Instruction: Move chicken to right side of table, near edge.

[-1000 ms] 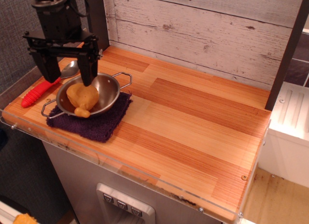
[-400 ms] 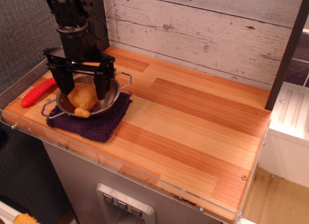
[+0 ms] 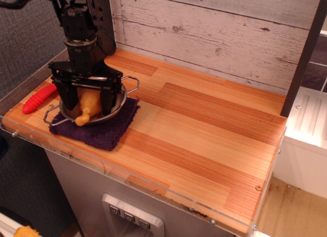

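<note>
clear plastic rim along the near edge of the striped wooden butcher-block table [image 3: 204,145]: unobstructed; the right and centre planks lay bare up to the far wall.
dark purple folded cloth [image 3: 99,129]: near-left corner, just short of the rim.
round steel bowl with wire handles [image 3: 120,96]: seated on the cloth.
small golden-yellow toy chicken drumstick [image 3: 87,105]: inside the bowl at the left end, bone knob pointing toward the near rim.
black robot gripper [image 3: 88,104]: lowered into the bowl, one finger either side of the drumstick, jaws apart; contact could not be judged.
red ribbed plastic handle [image 3: 38,98]: left of the bowl, by the left edge.
</note>
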You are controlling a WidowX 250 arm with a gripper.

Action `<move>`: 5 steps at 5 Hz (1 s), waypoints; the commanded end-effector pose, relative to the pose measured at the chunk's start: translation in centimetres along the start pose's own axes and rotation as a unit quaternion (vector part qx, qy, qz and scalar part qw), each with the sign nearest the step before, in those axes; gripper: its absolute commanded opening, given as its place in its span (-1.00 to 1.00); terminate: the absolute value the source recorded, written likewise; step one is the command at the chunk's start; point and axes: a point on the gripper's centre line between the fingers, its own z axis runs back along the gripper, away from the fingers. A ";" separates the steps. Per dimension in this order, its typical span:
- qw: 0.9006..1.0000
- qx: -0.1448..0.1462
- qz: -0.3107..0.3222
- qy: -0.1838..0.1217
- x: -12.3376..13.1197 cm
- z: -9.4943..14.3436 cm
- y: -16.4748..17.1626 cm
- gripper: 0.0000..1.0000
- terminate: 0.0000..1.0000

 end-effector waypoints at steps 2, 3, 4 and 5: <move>1.000 -0.011 0.007 -0.027 0.3 1.5 0.1 -1.00 -1.00; 0.998 -0.009 0.009 -0.054 0.1 3.4 0.1 -1.00 -1.00; 0.997 -0.012 0.015 -0.081 -0.2 5.2 0.0 -1.00 -1.00; 0.995 -0.016 -0.012 -0.103 -0.3 7.1 -1.8 -1.00 -1.00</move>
